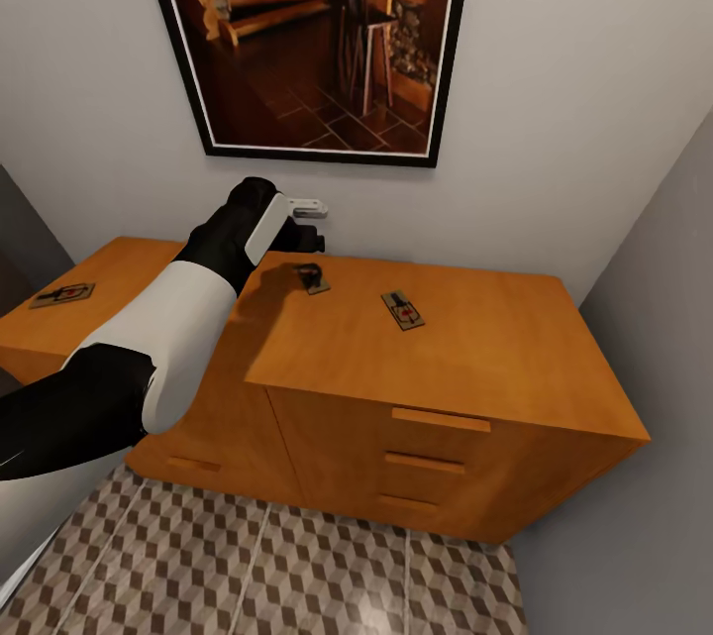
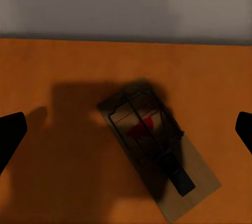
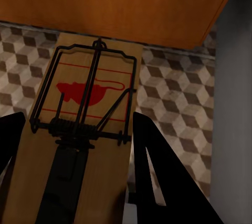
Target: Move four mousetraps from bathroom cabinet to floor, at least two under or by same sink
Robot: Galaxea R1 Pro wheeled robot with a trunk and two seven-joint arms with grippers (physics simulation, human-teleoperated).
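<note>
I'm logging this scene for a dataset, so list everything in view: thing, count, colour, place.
mousetraps: four, tan wood with dark wire; one far left on the cabinet top, one under the left pincer, one mid-top, one between the right pincer's fingers
cabinet: one, orange-brown, against the wall
bathroom floor: cube-pattern tiles, brown and beige
picture: one, black-framed, on the wall
left pincer: black, open, above a trap
right pincer: black, shut on a trap

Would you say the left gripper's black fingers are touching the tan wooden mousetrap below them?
Apart: in the left wrist view, both black fingers sit at the frame's edges, with bare orange cabinet top between them and the mousetrap.
</note>
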